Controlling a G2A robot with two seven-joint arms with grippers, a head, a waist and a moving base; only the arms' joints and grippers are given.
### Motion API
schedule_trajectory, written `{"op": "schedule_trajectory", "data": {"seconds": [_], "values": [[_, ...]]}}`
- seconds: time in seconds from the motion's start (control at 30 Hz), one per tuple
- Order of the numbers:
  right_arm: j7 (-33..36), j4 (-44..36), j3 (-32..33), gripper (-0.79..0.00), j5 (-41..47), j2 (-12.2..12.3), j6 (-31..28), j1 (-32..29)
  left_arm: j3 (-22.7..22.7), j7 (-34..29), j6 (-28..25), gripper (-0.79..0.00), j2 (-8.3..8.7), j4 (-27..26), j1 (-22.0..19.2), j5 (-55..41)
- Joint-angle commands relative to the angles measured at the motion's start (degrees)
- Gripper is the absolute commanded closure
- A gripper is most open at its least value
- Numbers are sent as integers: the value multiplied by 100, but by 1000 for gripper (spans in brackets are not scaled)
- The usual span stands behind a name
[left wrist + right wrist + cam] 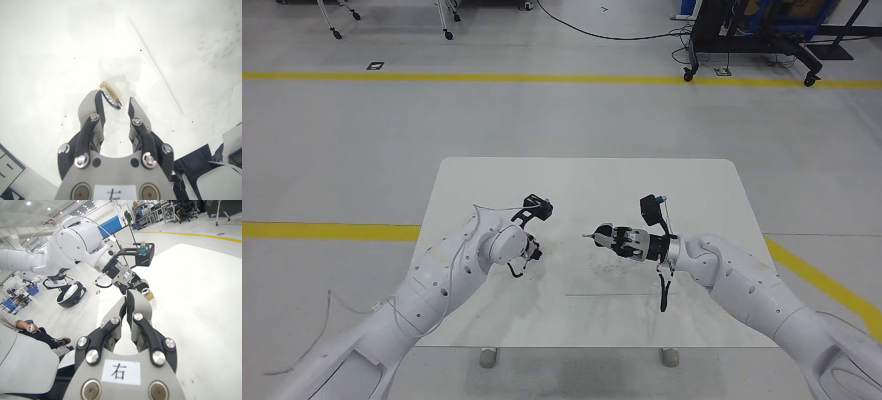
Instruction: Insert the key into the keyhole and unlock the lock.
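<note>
while the left gripper (113,97) stands wide around the padlock (109,89) shackle on the table (692,190), the right gripper (128,294), pinched shut to its right, could shove the unclamped padlock aside.

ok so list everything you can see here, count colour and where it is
padlock: one, brass body with silver shackle, upright on the table
table: one, white, under both arms
floor lines: two, yellow, one beyond the table, one level with it
wheeled frame: one, black, on the floor beyond the table
left end effector: one, grey with black pads, open, fingers either side of the padlock's shackle
right end effector: one, grey with black pads, shut, pointing toward the padlock, apart from it
</note>
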Motion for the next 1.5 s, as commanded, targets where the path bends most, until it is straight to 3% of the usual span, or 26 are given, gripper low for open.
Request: {"op": "schedule_trajectory", "data": {"seconds": [0.0,0.63,0.73,0.93,1.47], "values": [[0,0,0,0,0,0,0,0,1,-42,40,0,-9,-19,8,73],[0,0,0,0,0,0,0,0,-268,-60,-52,0,-16,-68,224,307],[0,0,0,0,0,0,0,0,-303,-9,-70,-243,-29,-61,247,295],[0,0,0,0,0,0,0,0,-386,25,-107,-305,-47,-60,272,290],[0,0,0,0,0,0,0,0,-452,-13,-229,-179,-164,60,140,251]]}}
